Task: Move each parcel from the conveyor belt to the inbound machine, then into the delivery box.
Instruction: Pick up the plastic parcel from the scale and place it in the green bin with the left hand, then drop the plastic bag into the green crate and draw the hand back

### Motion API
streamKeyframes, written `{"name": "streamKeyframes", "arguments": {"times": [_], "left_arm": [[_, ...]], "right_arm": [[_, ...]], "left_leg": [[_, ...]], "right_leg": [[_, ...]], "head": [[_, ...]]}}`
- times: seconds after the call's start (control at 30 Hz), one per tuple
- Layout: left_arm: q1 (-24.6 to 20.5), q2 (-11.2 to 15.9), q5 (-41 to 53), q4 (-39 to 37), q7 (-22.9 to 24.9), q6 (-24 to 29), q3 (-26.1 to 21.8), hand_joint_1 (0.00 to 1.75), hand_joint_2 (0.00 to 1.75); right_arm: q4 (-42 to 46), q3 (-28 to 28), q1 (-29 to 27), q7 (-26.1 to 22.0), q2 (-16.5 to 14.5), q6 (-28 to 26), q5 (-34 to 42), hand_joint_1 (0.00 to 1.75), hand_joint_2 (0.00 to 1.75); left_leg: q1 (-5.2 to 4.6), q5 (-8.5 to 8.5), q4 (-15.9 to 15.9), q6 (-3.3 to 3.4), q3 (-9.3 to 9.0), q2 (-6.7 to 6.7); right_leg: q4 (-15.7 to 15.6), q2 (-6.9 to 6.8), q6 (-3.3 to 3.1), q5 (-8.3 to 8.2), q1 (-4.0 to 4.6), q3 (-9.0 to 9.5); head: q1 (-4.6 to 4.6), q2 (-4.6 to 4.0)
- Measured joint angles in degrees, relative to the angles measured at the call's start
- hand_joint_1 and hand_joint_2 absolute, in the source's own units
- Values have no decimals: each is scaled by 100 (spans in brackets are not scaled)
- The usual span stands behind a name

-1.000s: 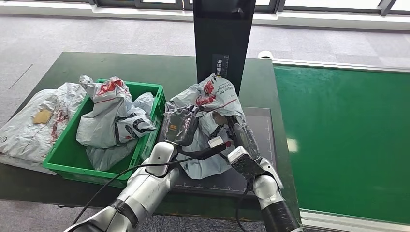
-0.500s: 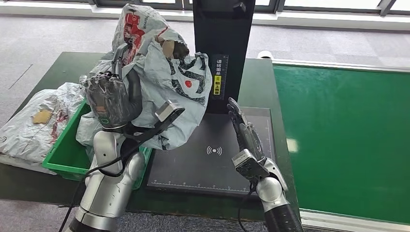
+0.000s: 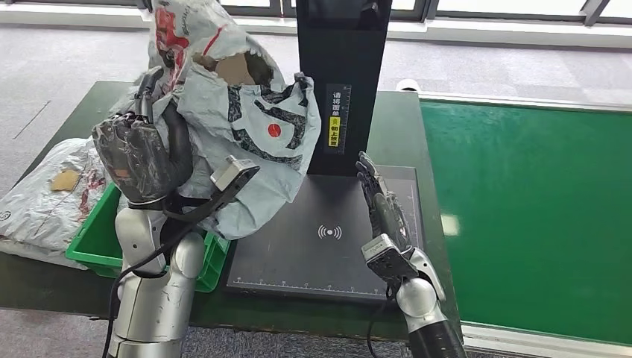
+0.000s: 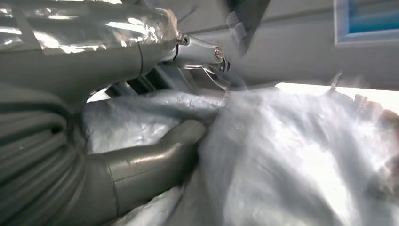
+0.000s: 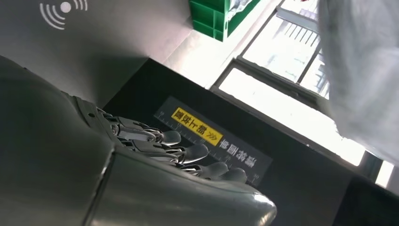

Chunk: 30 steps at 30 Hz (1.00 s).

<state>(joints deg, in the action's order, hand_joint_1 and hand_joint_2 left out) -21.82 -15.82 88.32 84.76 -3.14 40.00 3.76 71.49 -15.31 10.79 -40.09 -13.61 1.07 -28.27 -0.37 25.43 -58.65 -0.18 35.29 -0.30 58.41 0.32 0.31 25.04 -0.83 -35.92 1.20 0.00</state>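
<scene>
The left arm is bent upright with its hand (image 3: 143, 158) raised high, gripping a grey parcel (image 3: 246, 127) that hangs in the air above the green box (image 3: 93, 246) — clear of the scanner plate (image 3: 328, 246). The right hand (image 3: 381, 209) holds nothing — fingers straight and slightly apart, edge-on over the plate's right side.

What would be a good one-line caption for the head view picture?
Left hand lifts a grey parcel over the green box; right hand open above the scanner pad.
</scene>
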Motion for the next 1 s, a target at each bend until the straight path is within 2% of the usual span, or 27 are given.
{"name": "streamKeyframes", "arguments": {"times": [0.13,0.33,0.43,0.63,0.9,1.0], "left_arm": [[-215,12,-37,-994,347,-4,-609,175,175],[-344,73,-125,-1742,341,-2,-1201,175,175],[-376,99,-158,-1987,247,-1,-1650,175,175],[-380,118,-142,-2183,302,5,-2298,175,175],[-366,139,-98,-2105,608,13,-2763,175,175],[-360,159,-177,-2010,494,15,-3055,175,175]], "right_arm": [[56,33,-60,-1,9,37,0,0,0],[59,72,-86,1,10,76,-16,0,0],[81,108,-107,0,10,122,-52,0,0],[154,211,-132,1,3,238,-161,0,0],[189,286,-162,1,-8,254,-238,0,0],[206,354,-189,1,-26,275,-268,0,0]], "left_leg": [[2,-7,0,-7,-1,9],[4,-6,0,-8,3,5],[3,-3,0,-10,3,10],[3,-2,0,-9,4,6],[4,-2,0,-9,3,5],[4,-2,0,-9,3,5]], "right_leg": [[2,12,-5,-7,2,-4],[3,13,-7,-7,3,-4],[3,18,-6,-6,2,-8],[3,15,-7,-2,2,-7],[3,12,-7,-2,2,-4],[3,12,-7,-1,3,-4]], "head": [[0,0],[0,0],[0,0],[0,0],[0,0],[0,0]]}}
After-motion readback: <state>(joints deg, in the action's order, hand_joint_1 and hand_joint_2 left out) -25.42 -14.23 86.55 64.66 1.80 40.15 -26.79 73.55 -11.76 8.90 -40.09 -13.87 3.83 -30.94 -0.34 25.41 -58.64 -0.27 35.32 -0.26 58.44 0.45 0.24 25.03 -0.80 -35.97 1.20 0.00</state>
